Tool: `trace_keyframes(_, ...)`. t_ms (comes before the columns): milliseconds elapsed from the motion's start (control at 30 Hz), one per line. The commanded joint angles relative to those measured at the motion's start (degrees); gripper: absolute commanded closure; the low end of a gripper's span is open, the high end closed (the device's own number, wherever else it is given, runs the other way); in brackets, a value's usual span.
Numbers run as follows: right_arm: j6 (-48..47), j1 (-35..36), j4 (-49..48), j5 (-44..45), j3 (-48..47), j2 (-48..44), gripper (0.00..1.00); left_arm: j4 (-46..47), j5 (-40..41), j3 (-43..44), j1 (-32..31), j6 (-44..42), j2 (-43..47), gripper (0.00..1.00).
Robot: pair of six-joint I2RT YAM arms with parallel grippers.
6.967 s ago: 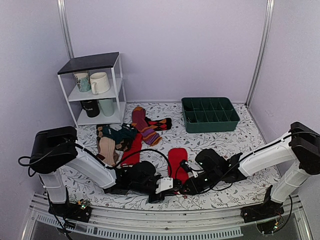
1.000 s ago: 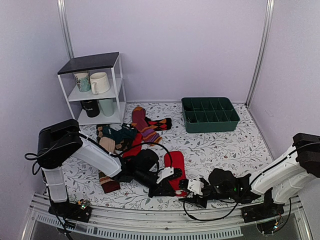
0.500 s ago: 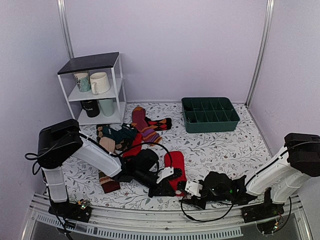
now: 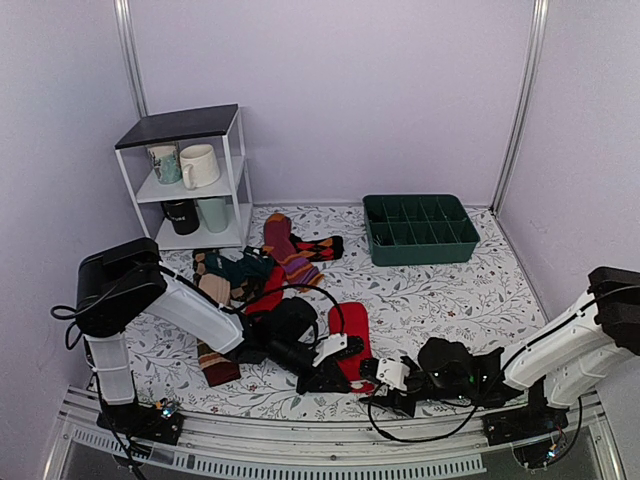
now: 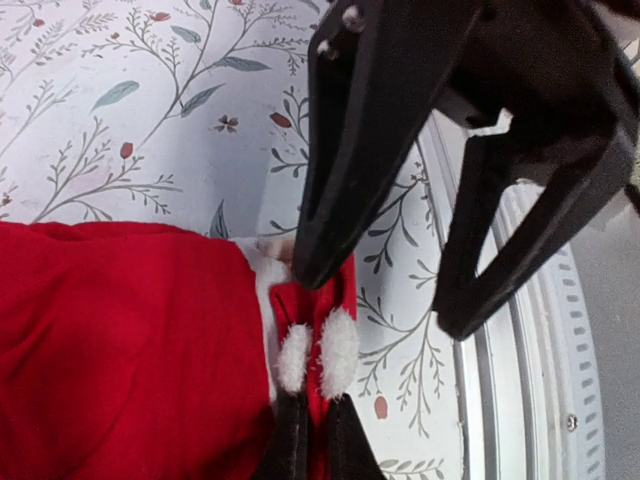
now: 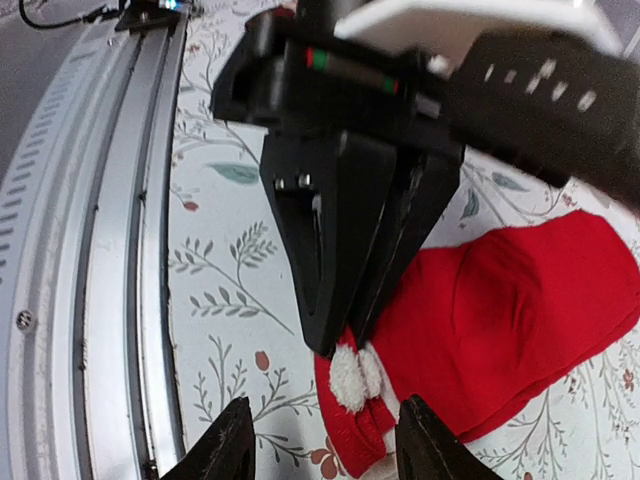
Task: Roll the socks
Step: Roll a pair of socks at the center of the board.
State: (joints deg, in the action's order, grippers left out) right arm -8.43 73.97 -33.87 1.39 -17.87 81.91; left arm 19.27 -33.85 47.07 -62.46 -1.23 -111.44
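One of the socks, bright red with a pale cuff band, lies flat near the table's front edge. My left gripper is shut on its cuff, the black fingers pinching the red knit. My right gripper faces it from the right side, open, its black fingers spread on either side of the pinched cuff. One fingertip sits at the cuff's edge and the other hangs over bare table. From above, the left gripper and right gripper almost meet. A second red sock lies partly under the left arm.
A heap of other socks, a maroon striped sock and a brown sock lie at the left. The green divided bin stands at the back right, the white mug shelf at the back left. A metal rail runs just beyond the cuff.
The right gripper edged left, then back, staying open at the cuff. The left gripper has held its pinch still. Seven seconds ago the right arm reached further onto the table.
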Motion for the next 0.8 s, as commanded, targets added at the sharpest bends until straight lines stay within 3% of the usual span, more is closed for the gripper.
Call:
trace_keyframes(0,-1.4,0.1,-1.2,1.4,-2.2,5.8,0.51,-13.6,2.0,-3.2,-0.3,0.2,-4.8,1.0)
trace_keyframes(367,-0.9,0.1,-4.6,0.6,-2.6,9.9,0.52,-13.5,1.9,-3.2,-0.3,-0.1,-4.7,1.0)
trace_keyframes(467,-0.4,-0.2,-4.5,0.1,-2.7,10.6,0.6,-13.6,1.8,-3.1,-0.4,-0.3,-4.8,1.0)
trace_keyframes(567,2.2,-1.1,-3.2,-1.4,-2.8,11.4,0.81,-13.6,1.8,-3.1,-0.3,-0.2,-4.9,1.0)
trace_keyframes(767,7.7,-3.4,1.4,-4.1,-3.6,12.5,0.93,-13.6,2.6,-3.0,-0.3,-0.4,-4.9,1.0)
